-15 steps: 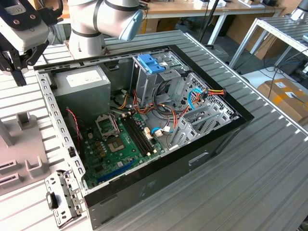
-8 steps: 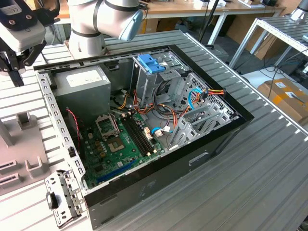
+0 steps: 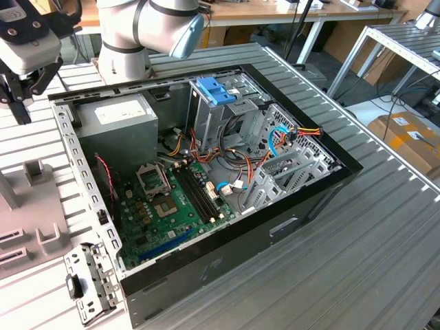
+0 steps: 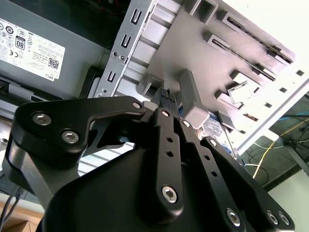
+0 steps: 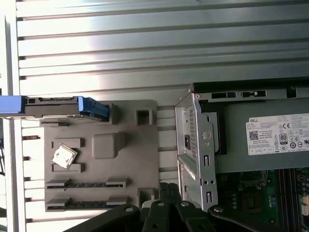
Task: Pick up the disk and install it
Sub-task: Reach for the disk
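Ribbed table (image 3: 385,240) carries an open PC case (image 3: 227,261). Grey tray (image 5: 130,164) lies just beside the case. Gripper (image 4: 166,96) hangs over tray, clenched, holding nothing. Disk (image 5: 58,107) stands on edge at tray's rim, apart from gripper.

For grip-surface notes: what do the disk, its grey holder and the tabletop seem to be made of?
By look, the disk has a dark matte body, likely metal, edged by glossy blue plastic. Under it, the grey holder is probably moulded plastic: matte, uniform colour, rounded blocks. Beneath both, the tabletop is likely aluminium: ribbed slats with a bright sheen.
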`<state>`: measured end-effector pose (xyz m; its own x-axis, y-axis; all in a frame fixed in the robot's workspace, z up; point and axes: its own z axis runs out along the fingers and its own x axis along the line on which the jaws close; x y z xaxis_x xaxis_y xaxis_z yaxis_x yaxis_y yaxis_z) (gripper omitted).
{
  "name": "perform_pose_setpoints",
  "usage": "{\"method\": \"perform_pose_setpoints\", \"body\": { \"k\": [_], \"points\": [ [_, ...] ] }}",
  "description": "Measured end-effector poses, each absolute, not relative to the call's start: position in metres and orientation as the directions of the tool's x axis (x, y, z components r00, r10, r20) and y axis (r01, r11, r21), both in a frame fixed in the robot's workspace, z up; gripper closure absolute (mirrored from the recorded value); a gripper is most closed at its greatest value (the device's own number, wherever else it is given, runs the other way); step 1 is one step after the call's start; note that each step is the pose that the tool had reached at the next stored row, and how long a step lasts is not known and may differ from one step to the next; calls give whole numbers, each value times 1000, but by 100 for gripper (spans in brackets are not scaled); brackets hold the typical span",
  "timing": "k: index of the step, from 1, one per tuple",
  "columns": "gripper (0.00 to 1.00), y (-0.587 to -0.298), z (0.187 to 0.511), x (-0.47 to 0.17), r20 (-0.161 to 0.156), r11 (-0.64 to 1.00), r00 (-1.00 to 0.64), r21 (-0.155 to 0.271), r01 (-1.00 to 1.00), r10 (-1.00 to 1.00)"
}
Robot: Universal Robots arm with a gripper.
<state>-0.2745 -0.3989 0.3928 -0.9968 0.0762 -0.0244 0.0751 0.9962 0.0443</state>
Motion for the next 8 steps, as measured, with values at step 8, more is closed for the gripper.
{"method": "perform_pose_setpoints", "body": {
  "k": [8],
  "points": [
    [89,-399,393,-277,-24,996,-997,44,75,76]
  ]
}}
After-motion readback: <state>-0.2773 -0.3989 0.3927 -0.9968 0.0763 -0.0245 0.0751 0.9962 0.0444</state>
